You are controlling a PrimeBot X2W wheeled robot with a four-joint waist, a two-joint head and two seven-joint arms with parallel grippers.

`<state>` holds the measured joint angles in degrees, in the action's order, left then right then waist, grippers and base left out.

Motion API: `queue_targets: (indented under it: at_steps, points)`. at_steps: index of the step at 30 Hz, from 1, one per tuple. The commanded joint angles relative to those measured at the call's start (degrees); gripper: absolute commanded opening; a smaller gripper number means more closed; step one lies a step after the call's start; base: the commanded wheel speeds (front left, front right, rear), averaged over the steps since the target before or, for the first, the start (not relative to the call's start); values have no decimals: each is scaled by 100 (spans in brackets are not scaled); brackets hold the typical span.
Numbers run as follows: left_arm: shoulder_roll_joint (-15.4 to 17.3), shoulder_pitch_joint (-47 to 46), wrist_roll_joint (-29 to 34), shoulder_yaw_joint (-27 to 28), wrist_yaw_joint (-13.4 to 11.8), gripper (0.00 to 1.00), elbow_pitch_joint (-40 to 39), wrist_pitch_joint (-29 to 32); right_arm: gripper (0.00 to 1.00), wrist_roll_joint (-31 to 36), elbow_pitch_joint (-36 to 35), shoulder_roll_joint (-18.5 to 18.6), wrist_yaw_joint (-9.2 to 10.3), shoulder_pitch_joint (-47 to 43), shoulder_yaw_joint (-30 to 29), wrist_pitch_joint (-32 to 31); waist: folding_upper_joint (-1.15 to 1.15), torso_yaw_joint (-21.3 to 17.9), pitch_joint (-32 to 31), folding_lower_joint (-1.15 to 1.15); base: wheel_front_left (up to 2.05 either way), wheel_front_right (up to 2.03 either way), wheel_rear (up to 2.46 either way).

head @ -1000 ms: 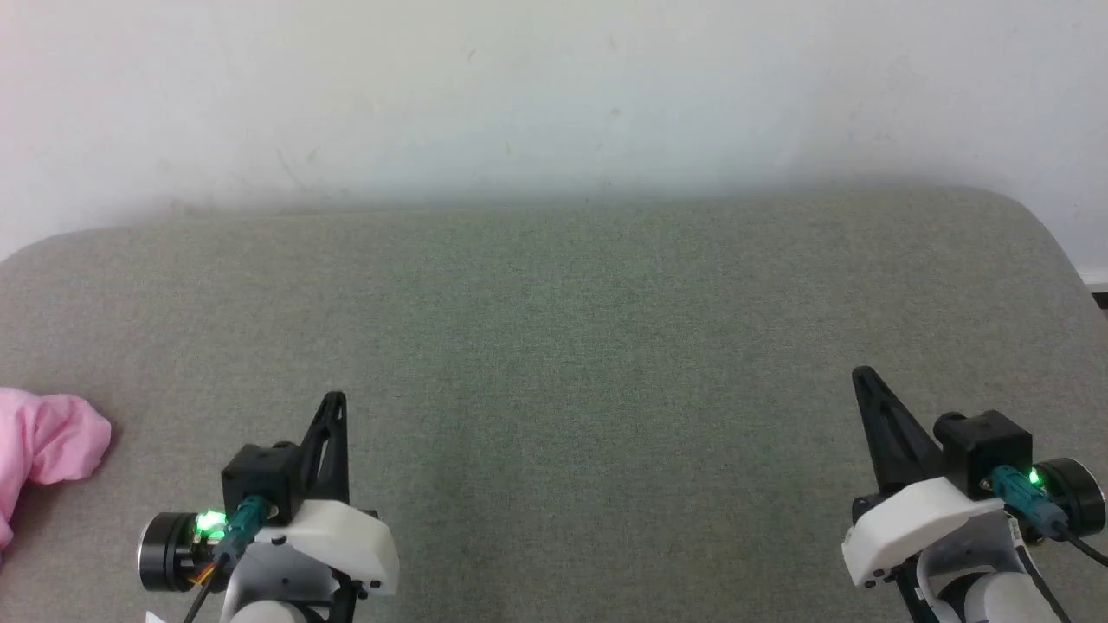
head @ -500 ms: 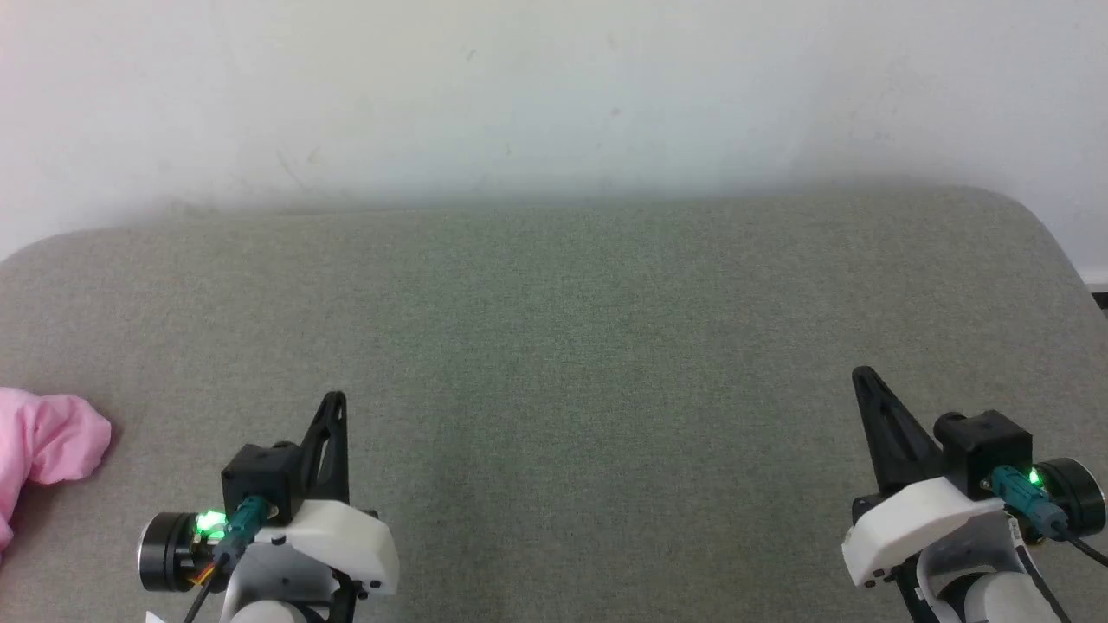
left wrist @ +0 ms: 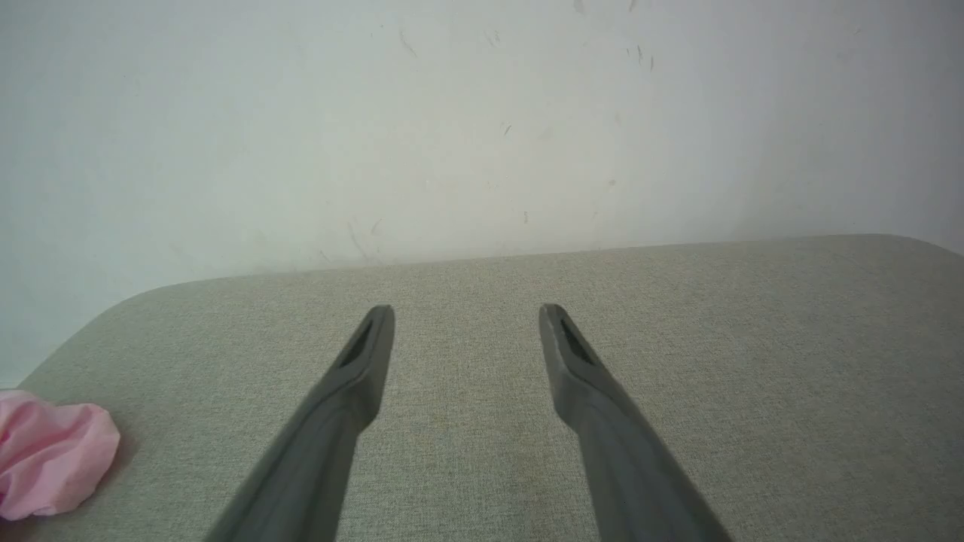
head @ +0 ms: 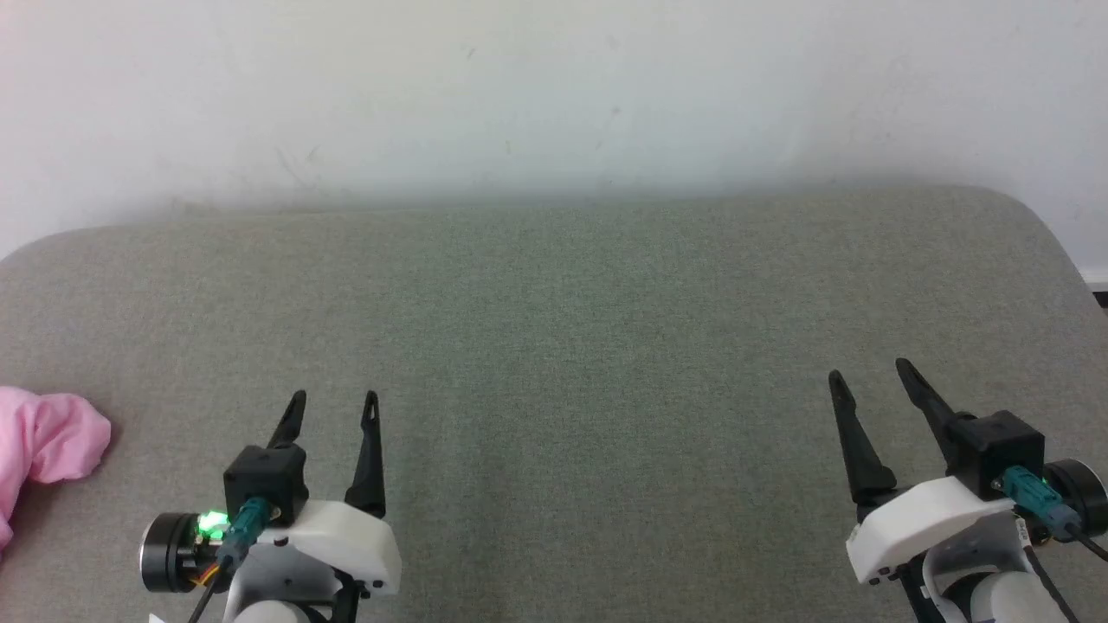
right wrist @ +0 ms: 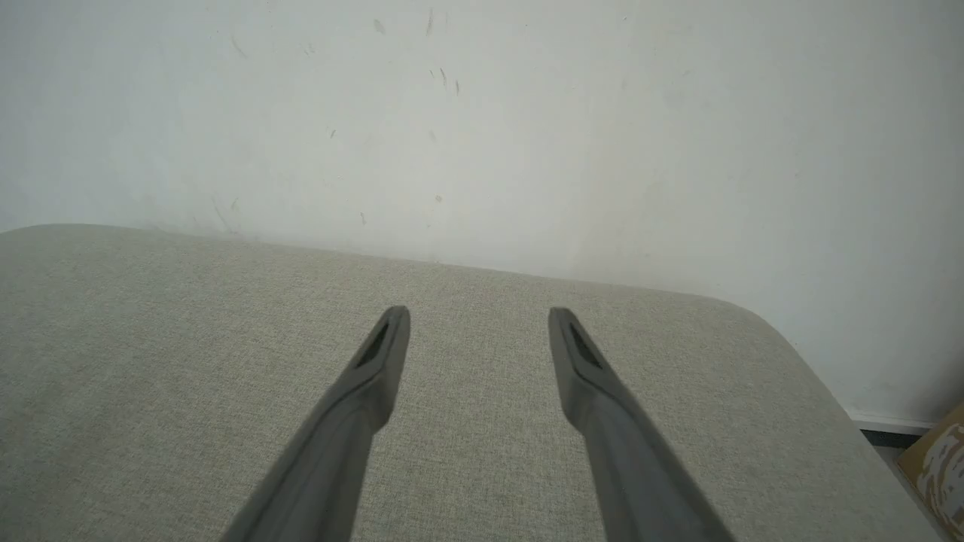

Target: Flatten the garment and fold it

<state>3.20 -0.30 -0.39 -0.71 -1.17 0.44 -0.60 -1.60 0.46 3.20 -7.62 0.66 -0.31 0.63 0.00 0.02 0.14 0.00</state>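
Two empty grippers, fingers spread apart, over a grey cushion (head: 554, 303)
The left gripper (head: 334, 396) and right gripper (head: 868, 369) are at the cushion's near side; the crumpled pink garment (head: 48, 441) lies at its left edge.

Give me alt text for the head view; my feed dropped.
The left hand and right hand are open and empty above a grey cushion. The crumpled pink garment lies at the left edge, untouched. A white wall stands behind.
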Motion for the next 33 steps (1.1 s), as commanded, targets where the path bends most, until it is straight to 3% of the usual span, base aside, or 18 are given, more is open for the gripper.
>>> queue_targets:
  at_steps: [1, 14, 33]
  points:
    - [-3, -23, -16, -40, -71, 100, -2, -57, 100, -87, -30, -4, 1, -14, -55, 59, 0, 5, 4, 0, 0, 0, 0]
    - [-6, -81, -20, -141, -249, 100, -39, -202, 100, -260, -122, -7, 2, -37, -97, 203, 0, 171, 55, 0, 0, 0, 0]
    - [-11, -140, -126, -148, -526, 100, -205, -429, 100, -437, -260, -11, 4, -71, -97, 430, 0, 948, 201, 0, 0, 0, 0]
